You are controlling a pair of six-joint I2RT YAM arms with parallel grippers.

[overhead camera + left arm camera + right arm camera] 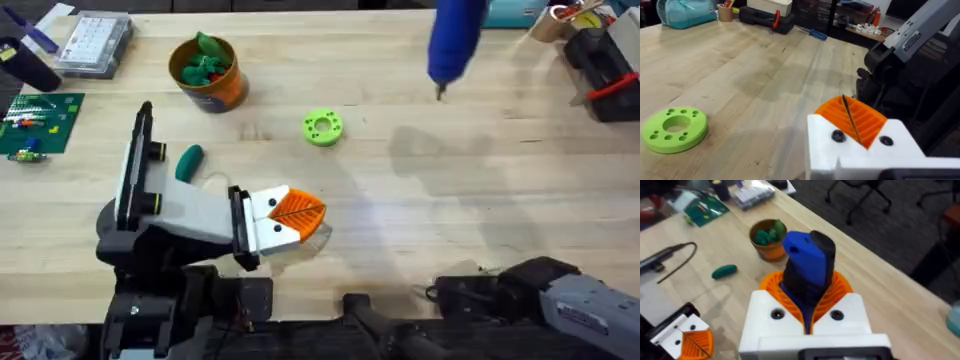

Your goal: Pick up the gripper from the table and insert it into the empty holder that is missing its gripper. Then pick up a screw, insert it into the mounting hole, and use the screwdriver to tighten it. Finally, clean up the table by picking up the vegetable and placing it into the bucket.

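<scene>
Jaws of my right gripper [807, 317] are clamped on the screwdriver [455, 40], upper right of the overhead frame; my left gripper [300, 215] looks pressed together. I reckon the vegetable [189, 162], left of centre on the tabletop [450, 190], is light, smooth, maybe slippery: pinch its middle.

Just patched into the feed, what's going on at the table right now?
The right gripper is shut on the blue screwdriver, holding it up above the far right part of the table with the bit pointing down. The left gripper sits low near the front of the table, its orange pads together with nothing between them. The vegetable lies on the wood beside the left arm, not yet in the orange bucket, which already holds green items. A bright-green ring lies mid-table.
</scene>
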